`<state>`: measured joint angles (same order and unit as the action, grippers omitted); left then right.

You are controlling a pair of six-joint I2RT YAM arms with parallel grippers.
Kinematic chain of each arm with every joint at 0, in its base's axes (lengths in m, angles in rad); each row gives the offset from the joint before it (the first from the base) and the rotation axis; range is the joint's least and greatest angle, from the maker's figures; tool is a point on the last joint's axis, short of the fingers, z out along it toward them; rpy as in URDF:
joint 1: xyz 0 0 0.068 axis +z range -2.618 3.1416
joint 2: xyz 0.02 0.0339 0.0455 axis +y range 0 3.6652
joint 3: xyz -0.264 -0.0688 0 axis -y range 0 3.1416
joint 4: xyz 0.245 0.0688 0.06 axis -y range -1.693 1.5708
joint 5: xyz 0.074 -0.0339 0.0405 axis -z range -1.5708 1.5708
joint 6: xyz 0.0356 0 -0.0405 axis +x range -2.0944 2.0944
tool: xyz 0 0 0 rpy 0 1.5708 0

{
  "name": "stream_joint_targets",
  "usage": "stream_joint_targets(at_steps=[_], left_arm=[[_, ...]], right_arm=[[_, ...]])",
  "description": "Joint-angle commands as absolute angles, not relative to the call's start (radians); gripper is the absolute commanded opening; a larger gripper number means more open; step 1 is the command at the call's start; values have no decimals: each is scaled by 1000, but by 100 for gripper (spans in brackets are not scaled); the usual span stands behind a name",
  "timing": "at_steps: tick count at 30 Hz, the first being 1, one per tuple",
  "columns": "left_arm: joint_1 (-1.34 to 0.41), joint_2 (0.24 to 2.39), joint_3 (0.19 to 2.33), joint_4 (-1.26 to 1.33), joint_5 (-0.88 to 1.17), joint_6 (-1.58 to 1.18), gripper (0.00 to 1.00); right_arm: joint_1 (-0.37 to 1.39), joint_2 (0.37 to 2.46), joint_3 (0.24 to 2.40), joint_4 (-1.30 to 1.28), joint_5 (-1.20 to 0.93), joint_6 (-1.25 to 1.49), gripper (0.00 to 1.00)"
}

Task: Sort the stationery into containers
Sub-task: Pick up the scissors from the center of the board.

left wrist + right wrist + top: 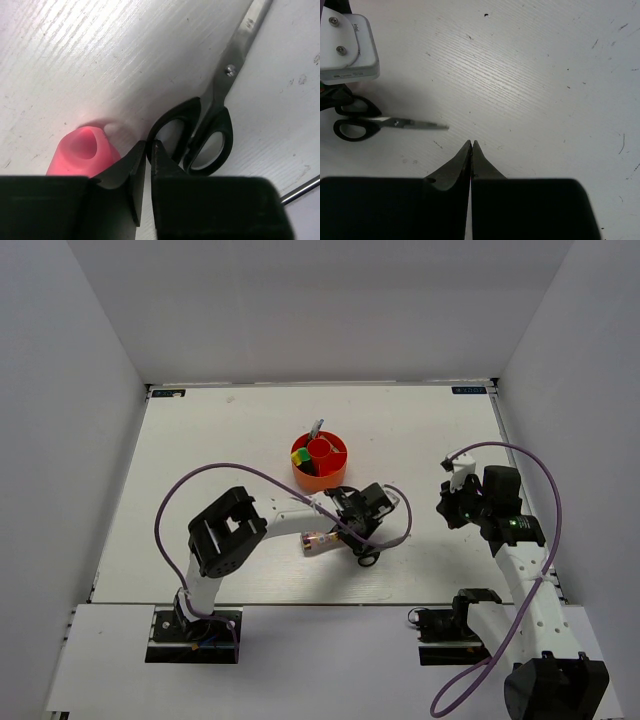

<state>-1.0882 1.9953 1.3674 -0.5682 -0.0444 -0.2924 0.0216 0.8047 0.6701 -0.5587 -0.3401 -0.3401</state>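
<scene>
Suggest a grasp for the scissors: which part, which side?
I'd take the scissors across the closed blades just past the pivot, from straight above. They lie flat and shut; blades narrow with bare table either side, handle loops crowd the pink tube.

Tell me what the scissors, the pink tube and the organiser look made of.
Scissors: bare steel blades by their grey sheen, glossy black handles, probably plastic. Pink tube: translucent plastic, it seems; light glows through it. Organiser: opaque orange-red, likely moulded plastic; too small to be sure.
</scene>
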Motion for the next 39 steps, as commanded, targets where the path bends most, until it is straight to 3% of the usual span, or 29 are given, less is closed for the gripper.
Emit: stream_joint_targets(at_steps=[1,7,16,28,39], left_arm=[[-1104,2075,1290,-649,-92,-284,20],[-1112,2085,1267,-658,-86,-284,0],[-1173,1993,1367,-699,-60,-261,0],[-1178,1752,1413,-779,-164,-215,0],[-1172,1684,1479,-854,-287,-123,0]], right_arm=[[14,788,673,-563,-362,-337,0],[12,790,675,-565,-367,-339,0],[11,789,676,-566,-365,-336,0],[-20,781,678,-561,-350,-339,0],[-23,778,678,-564,-357,-337,0]])
